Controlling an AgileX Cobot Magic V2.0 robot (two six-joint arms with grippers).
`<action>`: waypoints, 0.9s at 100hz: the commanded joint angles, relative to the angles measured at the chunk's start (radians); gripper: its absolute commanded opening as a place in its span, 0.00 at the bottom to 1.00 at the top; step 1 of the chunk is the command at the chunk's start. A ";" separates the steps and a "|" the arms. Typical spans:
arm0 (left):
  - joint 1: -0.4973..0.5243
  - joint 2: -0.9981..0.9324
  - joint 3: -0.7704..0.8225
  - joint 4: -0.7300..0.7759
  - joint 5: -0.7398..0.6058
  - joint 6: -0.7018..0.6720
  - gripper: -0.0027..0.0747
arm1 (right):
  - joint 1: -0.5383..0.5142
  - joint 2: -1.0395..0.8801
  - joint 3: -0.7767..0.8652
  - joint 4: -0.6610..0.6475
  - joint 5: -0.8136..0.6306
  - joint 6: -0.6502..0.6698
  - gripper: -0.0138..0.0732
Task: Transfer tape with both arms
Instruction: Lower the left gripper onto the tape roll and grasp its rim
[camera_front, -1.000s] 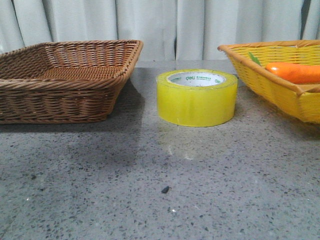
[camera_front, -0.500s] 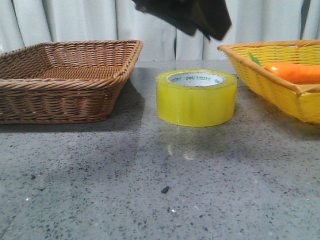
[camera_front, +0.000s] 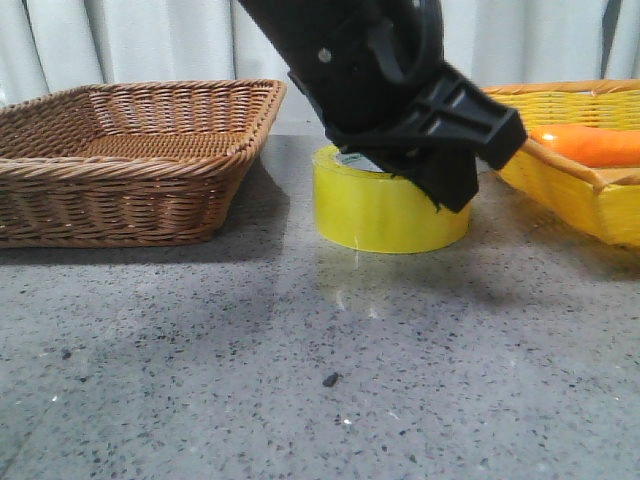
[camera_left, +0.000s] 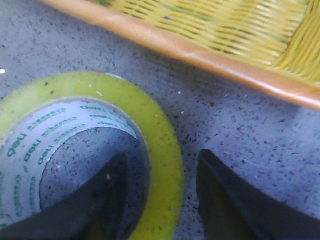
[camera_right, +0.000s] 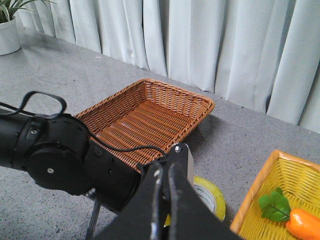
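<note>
The yellow tape roll (camera_front: 385, 210) lies flat on the grey table between two baskets. My left gripper (camera_front: 440, 175) has come down on its right side and is open. In the left wrist view the left gripper (camera_left: 160, 195) straddles the tape's wall (camera_left: 155, 125): one finger (camera_left: 100, 200) is inside the white core, the other finger (camera_left: 225, 200) is outside on the table. My right gripper (camera_right: 164, 172) is shut and empty, high above the table, looking down on the left arm (camera_right: 60, 160) and the tape (camera_right: 214, 197).
A brown wicker basket (camera_front: 130, 150) stands left of the tape, also in the right wrist view (camera_right: 150, 112). A yellow basket (camera_front: 570, 175) holding an orange carrot (camera_front: 590, 145) stands close to the right. Its rim (camera_left: 200, 52) lies just beyond the left fingers.
The left arm has come down from the top of the front view onto the tape; earlier it was out of view. The tape has not moved.
</note>
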 joint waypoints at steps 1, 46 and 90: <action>-0.006 -0.028 -0.038 0.011 -0.049 -0.001 0.43 | -0.003 -0.004 -0.023 0.002 -0.068 -0.003 0.09; -0.004 -0.004 -0.038 0.006 -0.042 -0.001 0.06 | -0.003 -0.004 -0.023 0.002 -0.024 -0.003 0.09; 0.001 -0.099 -0.183 0.098 0.153 -0.001 0.01 | -0.003 -0.006 -0.023 0.002 -0.020 -0.003 0.09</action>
